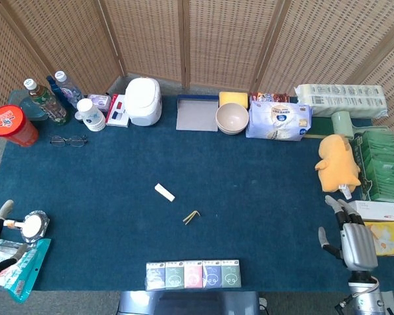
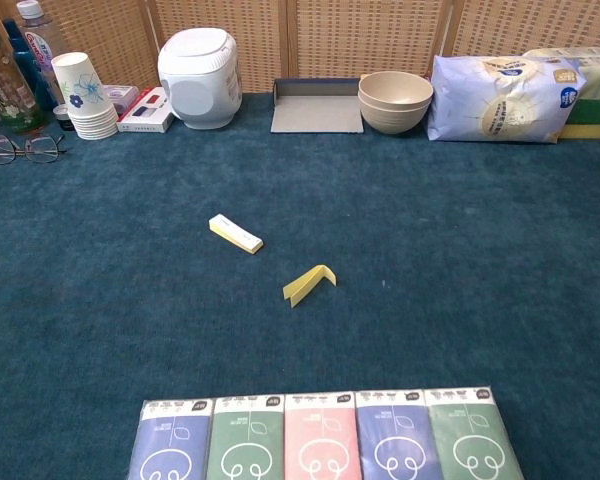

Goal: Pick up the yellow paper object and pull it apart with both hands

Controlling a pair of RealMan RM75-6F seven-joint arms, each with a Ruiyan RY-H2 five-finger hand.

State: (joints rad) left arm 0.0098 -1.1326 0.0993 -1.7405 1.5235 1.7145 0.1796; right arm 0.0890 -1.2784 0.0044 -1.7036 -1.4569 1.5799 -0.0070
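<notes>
Nearby, a pale block (image 2: 235, 233) lies beside the yellow paper object (image 2: 308, 284).

Folded paper (image 2: 309, 284) lies mid-table, small block (image 2: 235, 233) just behind-left of it, packet row (image 2: 325, 435) at the front edge. Bowls (image 2: 395, 101) and tray (image 2: 317, 105) along the back. My hands (image 1: 356, 241) sit at opposite front corners.

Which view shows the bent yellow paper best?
The chest view: the yellow paper lies near the middle, large enough to show its folded V shape on the blue cloth. The head view shows it only as a tiny yellowish sliver, its shape hard to read.
</notes>
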